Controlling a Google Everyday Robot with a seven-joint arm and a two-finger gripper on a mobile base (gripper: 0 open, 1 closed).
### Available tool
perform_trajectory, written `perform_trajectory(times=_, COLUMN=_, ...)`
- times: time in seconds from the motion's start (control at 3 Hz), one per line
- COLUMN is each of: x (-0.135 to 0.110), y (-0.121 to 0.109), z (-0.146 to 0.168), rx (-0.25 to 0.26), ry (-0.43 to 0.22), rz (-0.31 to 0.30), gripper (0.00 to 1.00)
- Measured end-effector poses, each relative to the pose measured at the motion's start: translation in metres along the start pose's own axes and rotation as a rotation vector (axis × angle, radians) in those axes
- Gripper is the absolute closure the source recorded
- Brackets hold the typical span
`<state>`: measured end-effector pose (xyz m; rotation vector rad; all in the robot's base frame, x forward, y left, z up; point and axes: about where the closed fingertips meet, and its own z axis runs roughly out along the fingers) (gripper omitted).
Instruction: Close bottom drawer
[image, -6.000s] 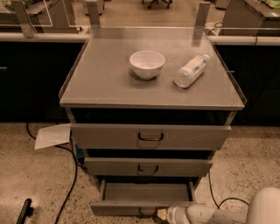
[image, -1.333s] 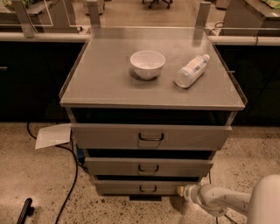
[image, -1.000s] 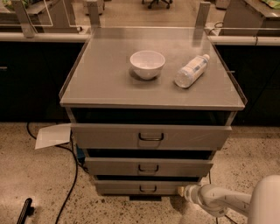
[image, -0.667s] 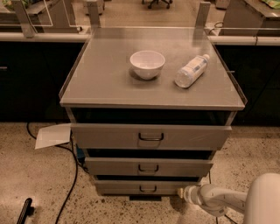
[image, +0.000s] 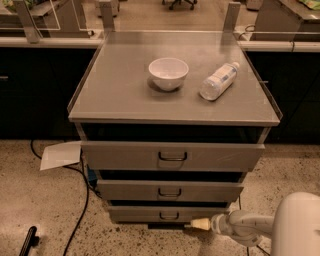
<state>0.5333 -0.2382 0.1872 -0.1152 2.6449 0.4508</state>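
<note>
the slim grey metal bottom drawer (image: 135, 214) sits at 6 o'clock, front nearly flush. my pincer (image: 200, 224) is just beside its 4 o'clock corner; clenched or released, i cannot tell. i'd push straight in, nearer the dark loop handle (image: 169, 216), to avoid skewing.

Dim, warm indoor light falling from above. The cabinet top (image: 125, 95) is the brightest surface, with a pale sheen toward its rear edge. On it, the white bowl (image: 168, 73) and bottle (image: 219, 81) cast short, soft shadows. A deep black band sits under its front lip. Well below that lip the bottom drawer (image: 135, 215) is duller, and the gripper (image: 200, 224), low and right of centre, catches a cream highlight.
</note>
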Motion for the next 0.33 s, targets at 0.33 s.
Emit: perform_trajectory(times=0.33, x=0.0, y=0.0, z=0.0, rx=0.0, ry=0.0, rz=0.0, gripper=0.0)
